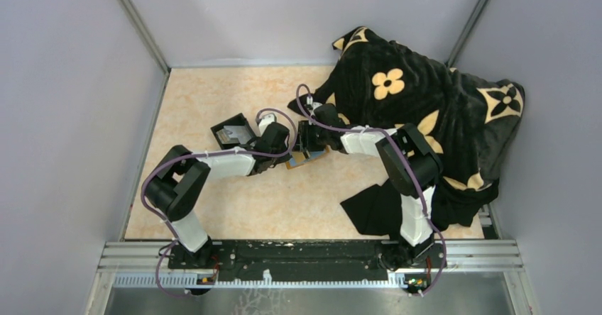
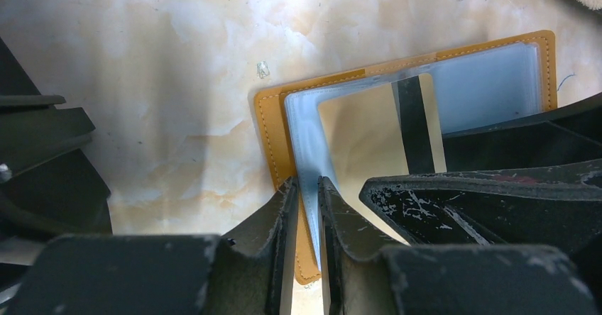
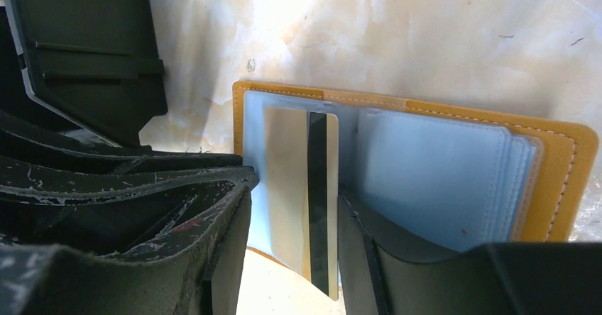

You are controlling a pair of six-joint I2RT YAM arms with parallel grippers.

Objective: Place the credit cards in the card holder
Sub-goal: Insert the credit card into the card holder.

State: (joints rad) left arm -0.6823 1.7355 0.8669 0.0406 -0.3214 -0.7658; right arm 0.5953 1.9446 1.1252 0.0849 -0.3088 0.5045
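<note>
The card holder lies open on the table, orange-tan with clear pale-blue pockets; it also shows in the right wrist view and the top view. My left gripper is shut on the edge of one clear pocket and holds it up. A golden-tan credit card with a black stripe sits partly inside that pocket, and it shows in the left wrist view too. My right gripper is open, with a finger on either side of the card's free end. Both grippers meet over the holder.
A black open box with something pale inside stands just left of the holder, close to my left wrist; it shows in the right wrist view. A black blanket with tan flowers covers the table's right side, under the right arm.
</note>
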